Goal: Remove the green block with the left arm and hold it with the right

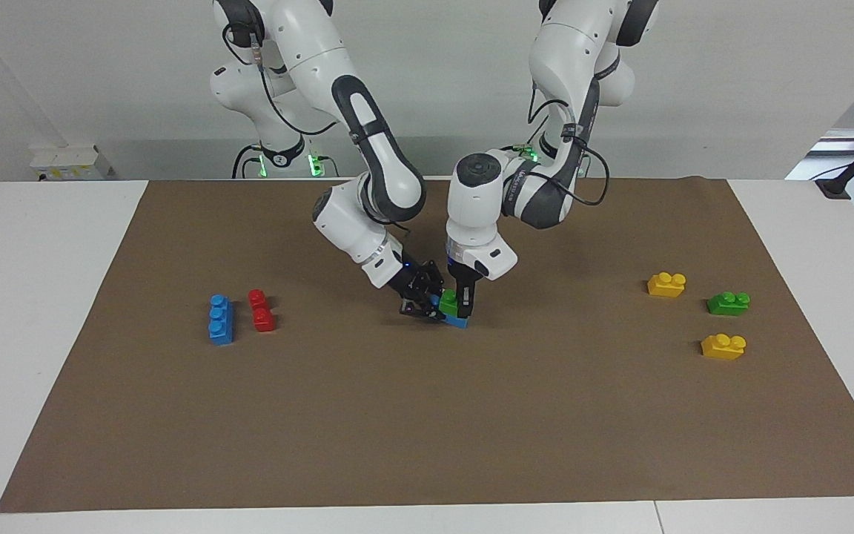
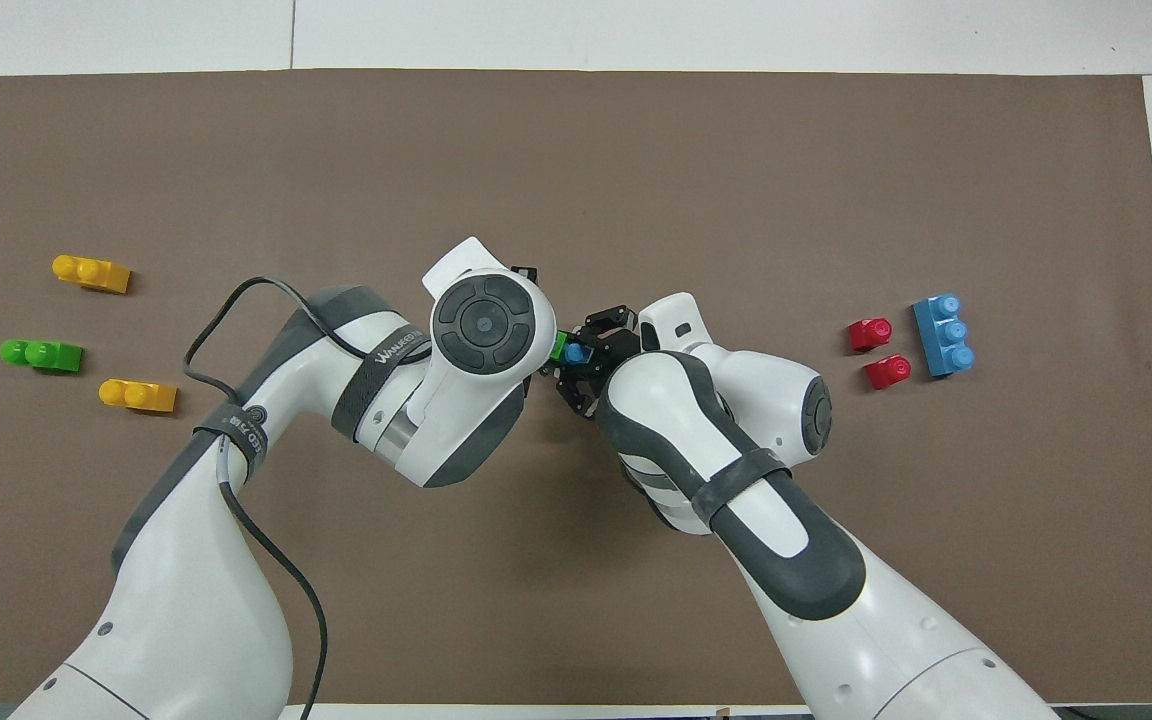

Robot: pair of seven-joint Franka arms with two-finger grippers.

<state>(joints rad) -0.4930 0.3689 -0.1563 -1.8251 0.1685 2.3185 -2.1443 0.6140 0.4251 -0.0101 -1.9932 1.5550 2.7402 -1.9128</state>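
Observation:
A green block (image 1: 448, 301) sits on top of a blue brick (image 1: 457, 321) in the middle of the brown mat (image 1: 427, 415). My left gripper (image 1: 462, 298) comes down from above, its fingers closed on the green block. My right gripper (image 1: 422, 305), with the blue wrist light, reaches in low from the right arm's end and grips the blue brick. In the overhead view, slivers of the green block (image 2: 558, 347) and the blue brick (image 2: 575, 353) show between the two wrists. The right gripper (image 2: 586, 362) shows there; the left gripper's fingers are hidden under its wrist.
A second green block (image 1: 728, 302) lies between two yellow bricks (image 1: 666, 284) (image 1: 723, 346) toward the left arm's end. A blue three-stud brick (image 1: 220, 319) and two small red bricks (image 1: 261, 310) lie toward the right arm's end.

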